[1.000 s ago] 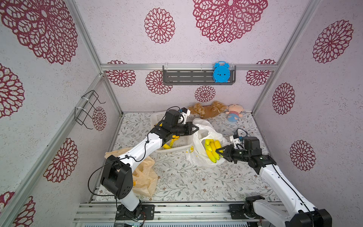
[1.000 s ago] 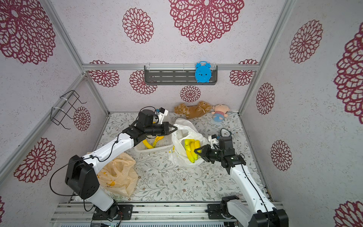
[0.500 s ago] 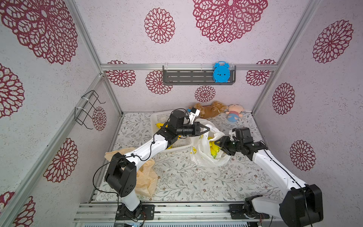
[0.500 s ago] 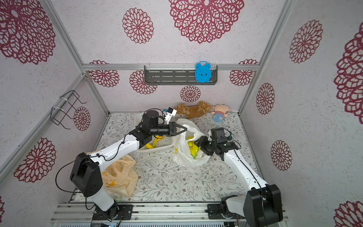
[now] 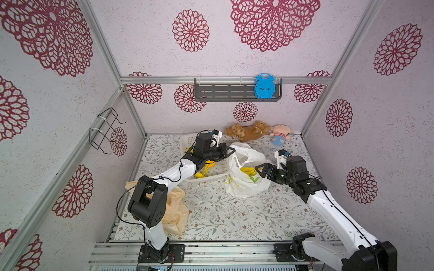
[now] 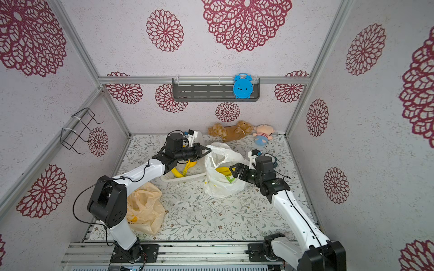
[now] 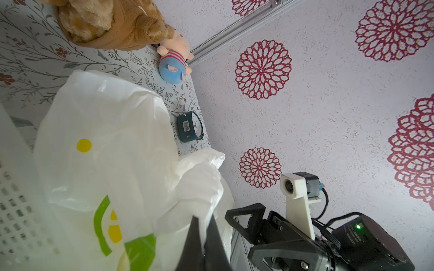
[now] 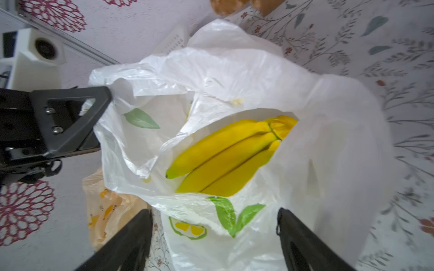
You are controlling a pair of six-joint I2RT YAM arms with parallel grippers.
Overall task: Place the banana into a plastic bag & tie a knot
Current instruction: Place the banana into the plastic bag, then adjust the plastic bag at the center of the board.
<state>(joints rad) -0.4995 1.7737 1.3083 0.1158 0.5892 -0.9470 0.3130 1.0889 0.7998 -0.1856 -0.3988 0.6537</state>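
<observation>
At the bag's rim on the basket side, the left gripper [image 7: 203,220] is clamped tight on a fold of white plastic, the film bunched between its closed jaws. Facing it across the bag [image 8: 328,140], the right gripper [image 8: 213,211] stands wide, one jaw on each side of the near rim and nothing gripped. Whether either jaw touches the plastic I cannot tell.

Between the two grippers the bag mouth gapes. It is held up at the corner the left gripper pinches and sags elsewhere. The bananas [image 8: 225,154], a yellow bunch with three showing, lie inside the bag, their tips toward the left gripper and the stem end away from it. A green leaf and lemon print shows on the bag wall nearest the right gripper.

In both top views the bag sits on the table [image 5: 223,215], its side against the basket [image 5: 219,172]. The basket holds more yellow fruit [image 5: 204,170], partly hidden under the left arm. A tan bag [image 5: 176,206] lies crumpled beside the left arm's base, well apart from the white one.

Along the back wall a teddy [image 5: 249,131] and a doll [image 5: 280,136] lie side by side. The left wrist view shows a dark clock [image 7: 189,126] lying on the table between the bag and the side wall. Above, a blue clock [image 5: 265,86] hangs on a grey shelf [image 5: 223,92].
</observation>
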